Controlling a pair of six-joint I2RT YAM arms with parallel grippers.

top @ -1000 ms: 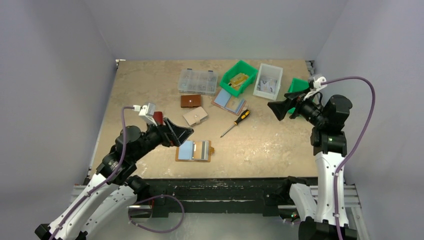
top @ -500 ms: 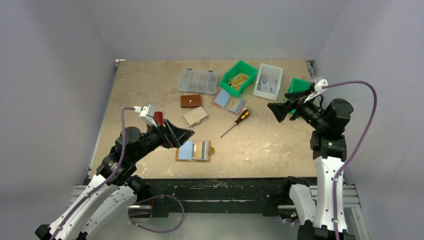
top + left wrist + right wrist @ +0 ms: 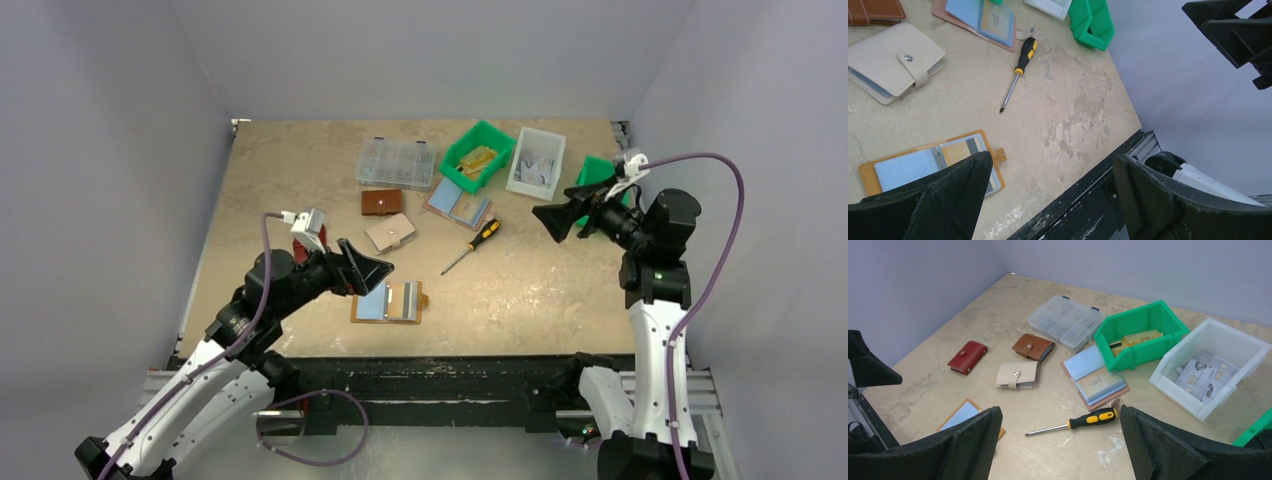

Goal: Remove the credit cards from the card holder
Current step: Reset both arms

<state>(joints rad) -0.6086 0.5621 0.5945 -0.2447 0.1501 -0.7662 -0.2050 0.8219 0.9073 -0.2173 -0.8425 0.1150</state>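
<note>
The card holder (image 3: pixel 388 302) lies open and flat near the table's front edge, a mustard-yellow wallet with its snap tab at the right; it also shows as the card holder (image 3: pixel 998 155) and, half hidden, the card holder (image 3: pixel 965 414). The credit cards (image 3: pixel 373 302) sit in its slots: a pale blue one on the left half (image 3: pixel 905 169) and one with a grey stripe on the right half (image 3: pixel 968 147). My left gripper (image 3: pixel 367 268) (image 3: pixel 1052 165) hovers open well above the holder's left rear corner. My right gripper (image 3: pixel 553 218) (image 3: pixel 1059 415) hangs open high over the right side, empty.
A screwdriver (image 3: pixel 472 245) lies mid-table. Behind it are a beige wallet (image 3: pixel 390 232), a brown wallet (image 3: pixel 381 202), a red wallet (image 3: pixel 967 357), an open pink card book (image 3: pixel 458 205), a clear organiser box (image 3: pixel 396 162), a green bin (image 3: pixel 477 155) and a white bin (image 3: pixel 536 162).
My left arm has moved a little down, bringing its open jaws closer over the holder. The right arm has barely shifted. Nothing was taken hold of.
</note>
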